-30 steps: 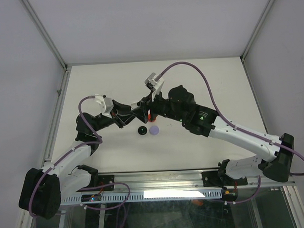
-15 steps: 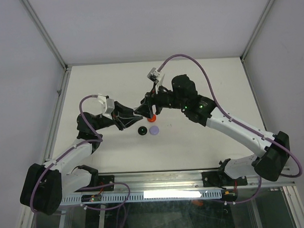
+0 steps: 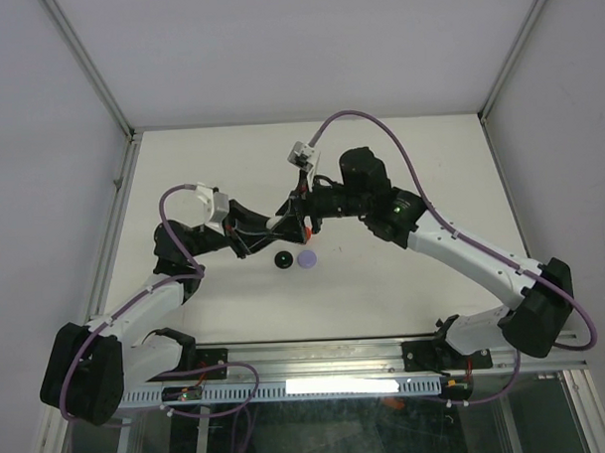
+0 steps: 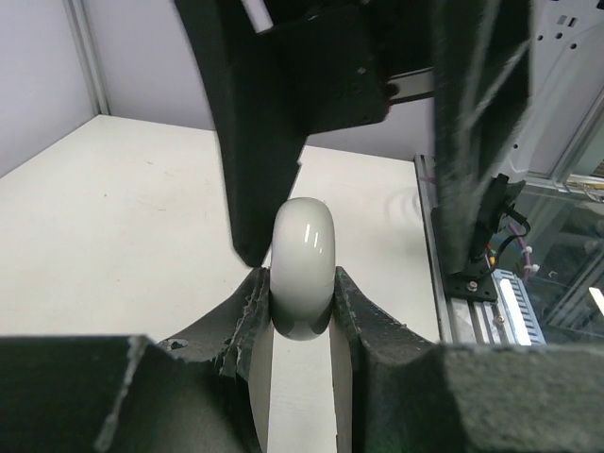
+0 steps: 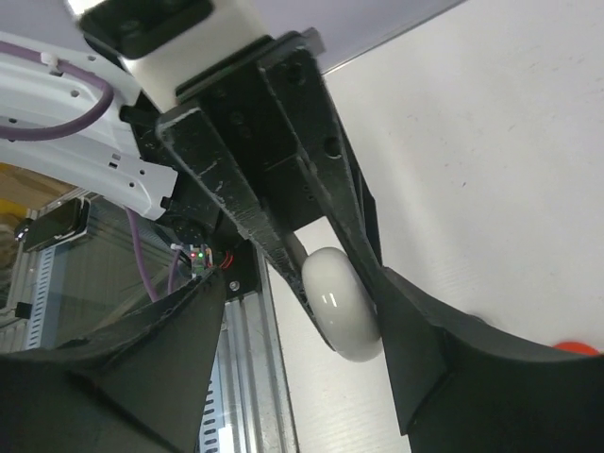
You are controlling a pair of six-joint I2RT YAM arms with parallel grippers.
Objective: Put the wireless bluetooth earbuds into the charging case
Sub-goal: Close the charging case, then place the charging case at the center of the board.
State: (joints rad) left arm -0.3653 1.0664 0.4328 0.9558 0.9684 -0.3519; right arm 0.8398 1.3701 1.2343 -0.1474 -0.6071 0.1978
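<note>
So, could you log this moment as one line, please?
left end effector: shut on white case | right end effector: open, straddling it | black case, lavender case: on table

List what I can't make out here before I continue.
- Earbuds: none can be made out in any view.
- White case in the left jaws: both wrist views show only its edge, so open or shut is unclear; top view, wrists hide it.
- Red thing: mostly hidden by the right gripper's finger in right wrist view.
- Black case, lavender case: too small in top view.
</note>
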